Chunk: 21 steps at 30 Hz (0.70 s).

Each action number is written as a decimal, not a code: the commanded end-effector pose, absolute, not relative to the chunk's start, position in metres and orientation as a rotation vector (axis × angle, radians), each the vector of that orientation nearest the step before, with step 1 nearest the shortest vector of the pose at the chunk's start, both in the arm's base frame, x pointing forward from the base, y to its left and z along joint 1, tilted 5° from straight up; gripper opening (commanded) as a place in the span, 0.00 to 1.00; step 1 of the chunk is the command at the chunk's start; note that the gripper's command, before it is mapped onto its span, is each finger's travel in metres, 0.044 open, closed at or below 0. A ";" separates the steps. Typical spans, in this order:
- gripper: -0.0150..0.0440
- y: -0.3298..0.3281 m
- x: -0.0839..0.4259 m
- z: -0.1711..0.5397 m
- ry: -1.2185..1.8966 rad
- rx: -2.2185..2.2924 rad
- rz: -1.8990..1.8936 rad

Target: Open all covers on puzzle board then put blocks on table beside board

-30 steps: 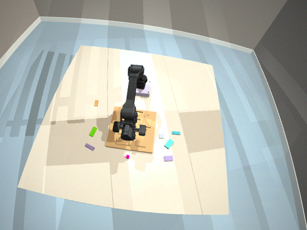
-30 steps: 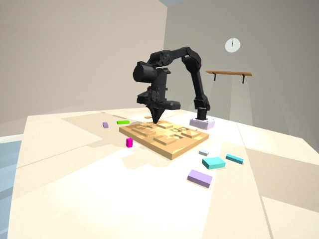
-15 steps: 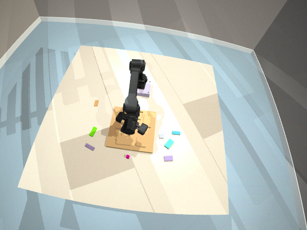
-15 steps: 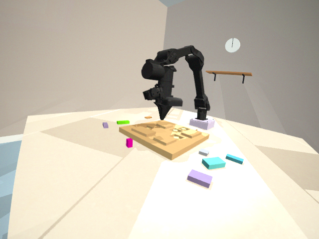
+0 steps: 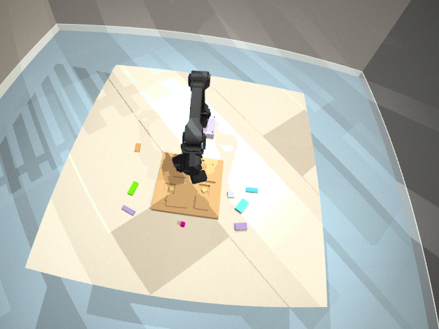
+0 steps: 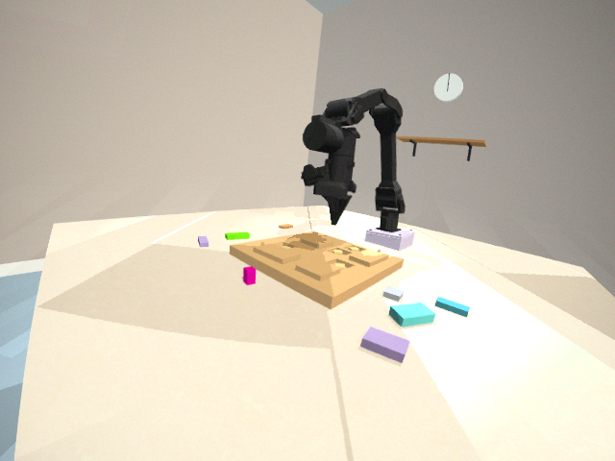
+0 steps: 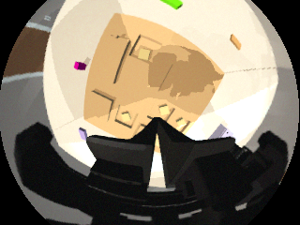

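Note:
The wooden puzzle board (image 5: pixel 214 212) (image 6: pixel 332 292) (image 7: pixel 122 23) lies flat under the arm. Its raised covers match its colour; one cover (image 5: pixel 175 201) (image 6: pixel 282 252) and another cover (image 5: pixel 201 203) (image 6: pixel 317 269) sit along the side away from the arm base. Pale yellow blocks sit in uncovered wells: one block (image 5: pixel 171 188) (image 7: pixel 144 54), a second block (image 5: pixel 204 190) (image 7: pixel 126 115) and a third block (image 7: pixel 163 110), with more near the fingers. My gripper (image 6: pixel 334 223) (image 7: pixel 157 120) is shut and empty, above the board. The arm hides part of the board in the top view.
On the table lie a magenta block (image 5: pixel 182 224) (image 6: pixel 249 275), green bar (image 5: pixel 132 188), orange piece (image 5: pixel 137 147), purple bar (image 5: pixel 128 210), grey piece (image 5: pixel 230 195), cyan bar (image 5: pixel 252 190), teal block (image 5: pixel 241 205) and purple block (image 5: pixel 241 226). The lilac arm base (image 6: pixel 389 238) stands behind the board.

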<state>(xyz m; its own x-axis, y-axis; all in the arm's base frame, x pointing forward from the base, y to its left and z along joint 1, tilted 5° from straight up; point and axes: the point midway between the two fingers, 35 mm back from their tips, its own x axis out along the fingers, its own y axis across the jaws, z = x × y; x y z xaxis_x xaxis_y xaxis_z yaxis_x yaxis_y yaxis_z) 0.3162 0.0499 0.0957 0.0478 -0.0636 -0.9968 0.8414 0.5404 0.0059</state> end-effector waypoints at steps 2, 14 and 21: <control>0.25 0.048 0.267 0.093 1.135 1.163 -1.174; 0.25 0.046 0.230 0.084 0.915 1.470 -1.451; 0.25 0.047 0.230 0.084 0.915 1.470 -1.451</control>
<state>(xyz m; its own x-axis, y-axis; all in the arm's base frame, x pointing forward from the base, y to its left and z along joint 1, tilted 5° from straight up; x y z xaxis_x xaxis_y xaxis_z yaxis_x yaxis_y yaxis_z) 0.2329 0.0483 0.0834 0.0477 -0.0622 -0.9969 0.9418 -0.3297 0.0656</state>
